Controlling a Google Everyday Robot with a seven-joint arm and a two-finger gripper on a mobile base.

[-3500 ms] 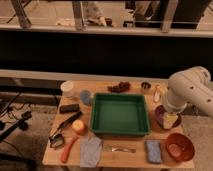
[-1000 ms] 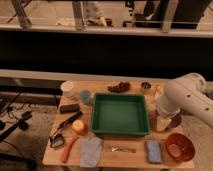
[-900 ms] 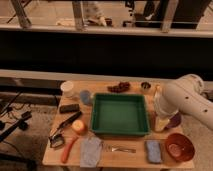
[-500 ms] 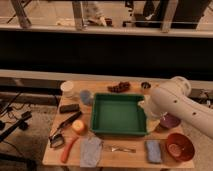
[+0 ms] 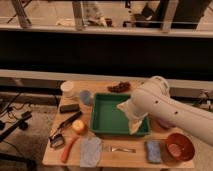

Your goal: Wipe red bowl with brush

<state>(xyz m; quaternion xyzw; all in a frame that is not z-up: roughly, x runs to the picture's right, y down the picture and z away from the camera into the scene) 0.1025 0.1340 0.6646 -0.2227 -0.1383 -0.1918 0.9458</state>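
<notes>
The red bowl (image 5: 179, 146) sits at the table's front right corner, glossy orange-red with a paler centre. On the left side lies the brush (image 5: 66, 126), its black handle running diagonally and its greyish head toward the front left. My white arm reaches in from the right, and its gripper (image 5: 131, 120) hangs over the right part of the green tray (image 5: 100, 119). It is open and holds nothing. It is well left of the bowl and right of the brush.
An orange stick (image 5: 68, 148), a yellow fruit (image 5: 78, 126), a black block (image 5: 69, 107), a white cup (image 5: 66, 89) and a blue cup (image 5: 86, 96) crowd the left. A cloth (image 5: 91, 150), fork (image 5: 120, 148) and blue sponge (image 5: 153, 150) line the front edge.
My arm has swung left from the table's right edge to over the green tray's right side. The brush, bowl and other objects have not moved.
</notes>
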